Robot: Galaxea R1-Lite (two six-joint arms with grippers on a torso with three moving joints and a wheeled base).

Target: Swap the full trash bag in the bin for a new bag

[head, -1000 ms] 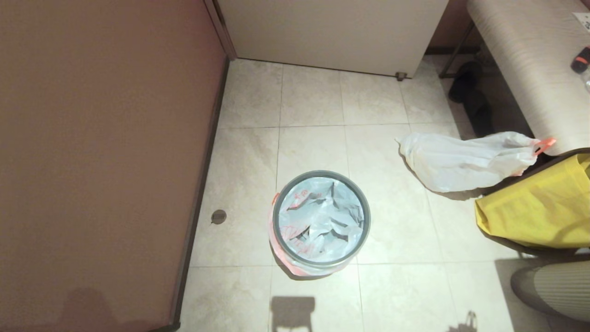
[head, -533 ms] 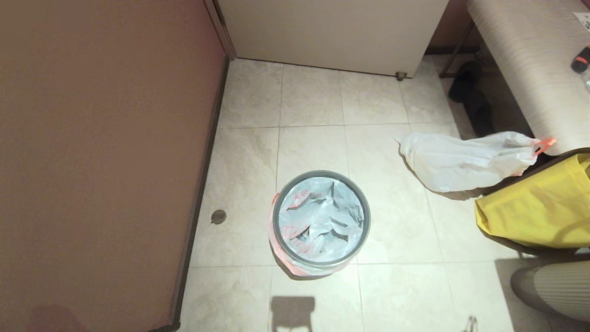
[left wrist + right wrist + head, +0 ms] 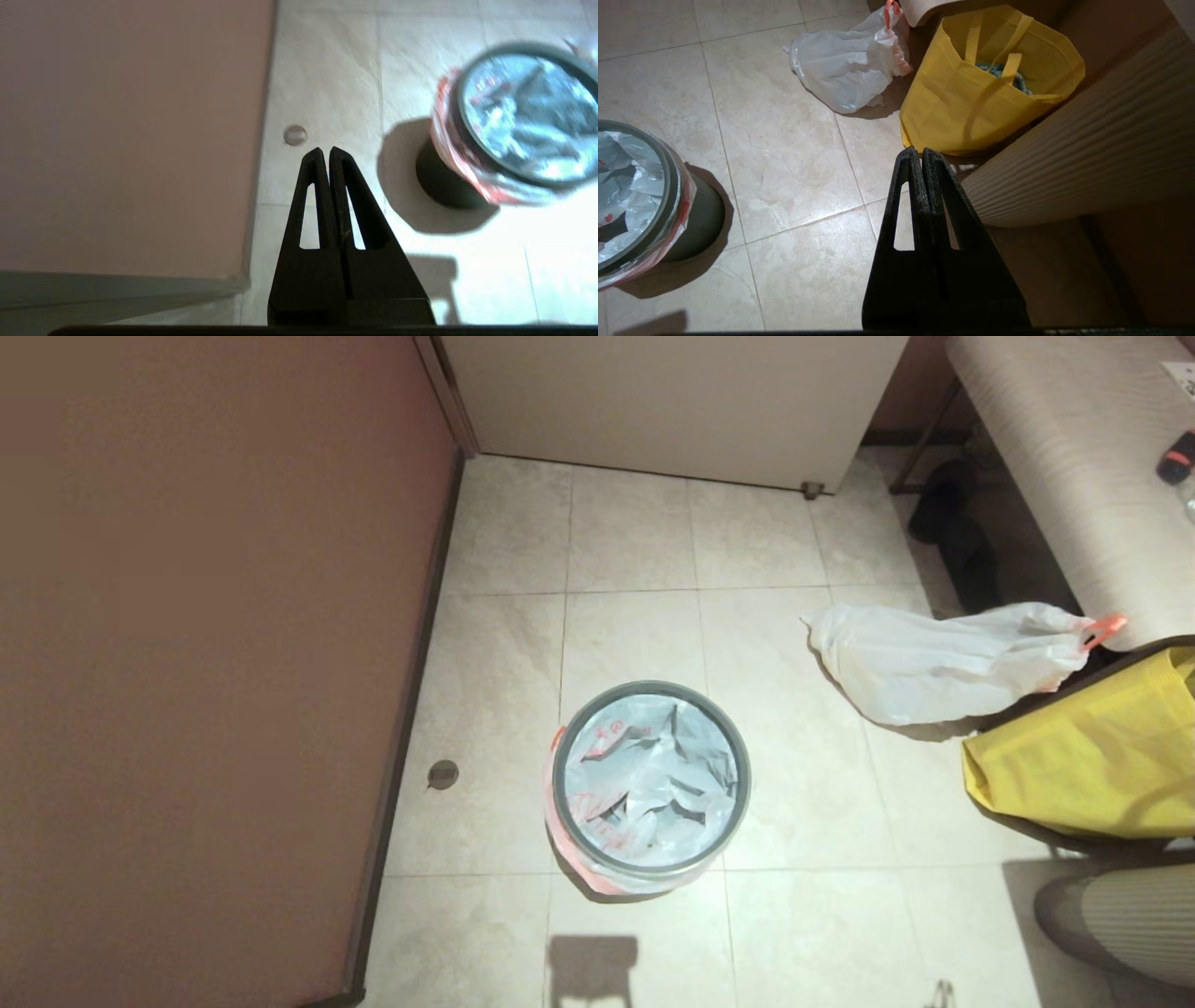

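The bin [image 3: 651,688], black with a grey hoop rim, stands on the tiled floor. The new bag [image 3: 644,775], white with orange-red print, lines it, and its edge is folded out under the hoop. The full trash bag [image 3: 934,663] lies on the floor to the right, with its orange tab at the far end. My left gripper [image 3: 325,150] is shut and empty, off to the side of the bin [image 3: 444,184]. My right gripper [image 3: 920,150] is also shut and empty, between the bin [image 3: 703,219] and the yellow bag [image 3: 971,107]. The full trash bag [image 3: 845,70] lies beyond it.
A brown wall [image 3: 205,663] runs along the left, with a floor drain [image 3: 442,774] beside it. A white door [image 3: 672,401] closes the back. On the right are a pale bench [image 3: 1074,457], dark shoes [image 3: 952,523], the yellow bag [image 3: 1092,756] and a ribbed grey shape [image 3: 1120,915].
The faint shadow low on the left wall has gone. A small dark tip at the bottom edge of the head view has sunk lower. The bin and the bags have not moved.
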